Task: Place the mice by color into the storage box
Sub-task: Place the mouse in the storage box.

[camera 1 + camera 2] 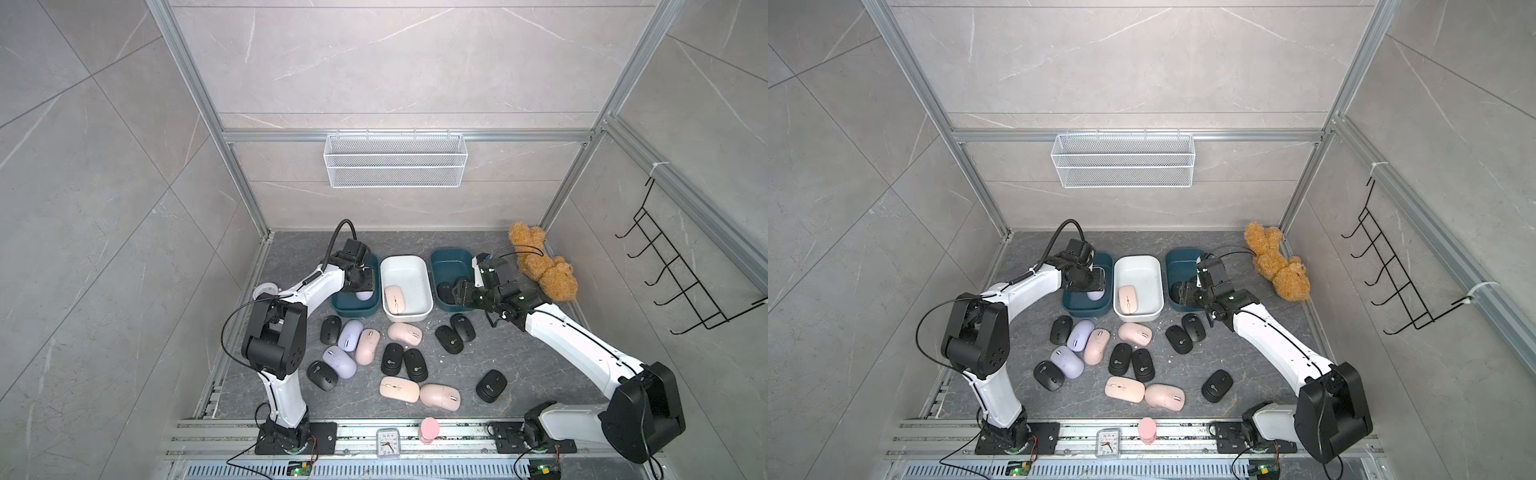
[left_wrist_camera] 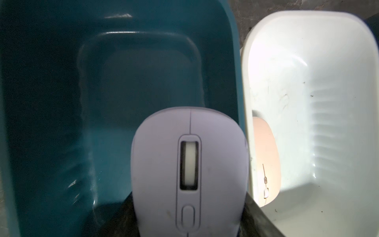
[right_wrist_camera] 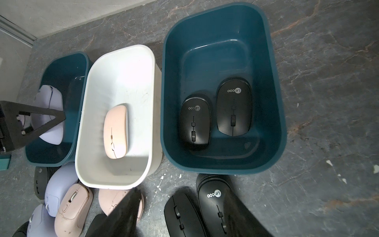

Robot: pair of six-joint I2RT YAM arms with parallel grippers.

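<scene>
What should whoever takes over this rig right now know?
Left gripper: shut on a lavender mouse, over the left teal bin, not yet released.
Right gripper: open, empty, over the right teal bin.
Done: two black mice in the right teal bin, one pink mouse in the white bin.
To do: on the table, seven black mice, four pink, two lavender; sort each to its bin.

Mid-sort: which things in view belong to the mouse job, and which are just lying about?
Job: held lavender mouse, loose mice, pink mouse in white bin, black mice in right teal bin, left teal bin.
Lying about: teddy bear, clock, pink cylinder, wire basket, hook rack.
</scene>
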